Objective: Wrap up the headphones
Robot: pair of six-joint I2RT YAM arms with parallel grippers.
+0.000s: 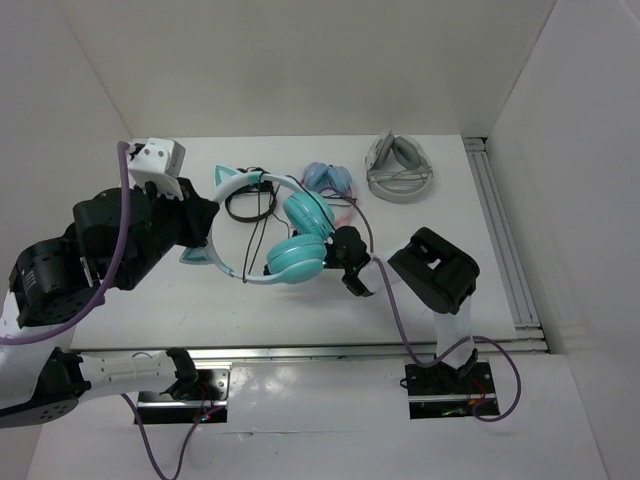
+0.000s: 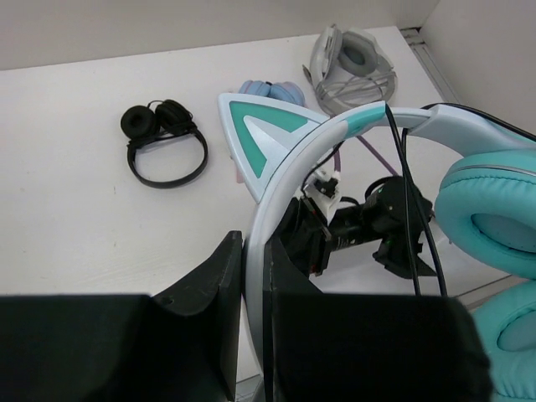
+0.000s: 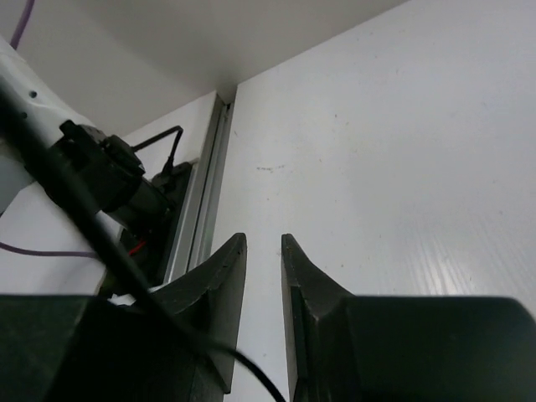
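Note:
The teal cat-ear headphones (image 1: pixel 297 258) are held up off the table. My left gripper (image 1: pixel 205 232) is shut on their white-and-teal headband (image 2: pixel 285 167), which runs between the jaws (image 2: pixel 254 243). One teal ear (image 2: pixel 260 134) stands just beyond the grip and both teal cups (image 2: pixel 490 218) hang at the right. The thin black cable (image 2: pixel 406 167) drops from the headband. My right gripper (image 1: pixel 356 283) reaches in under the cups. Its jaws (image 3: pixel 264 243) stand a little apart with nothing between them, and the cable (image 3: pixel 92 243) lies across its left finger.
A small black pair (image 1: pixel 250 205) lies behind the teal one. A pink-banded pair with light-blue cups (image 1: pixel 328 180) and a grey pair (image 1: pixel 398 170) lie at the back. A metal rail (image 1: pixel 505 240) runs along the table's right side.

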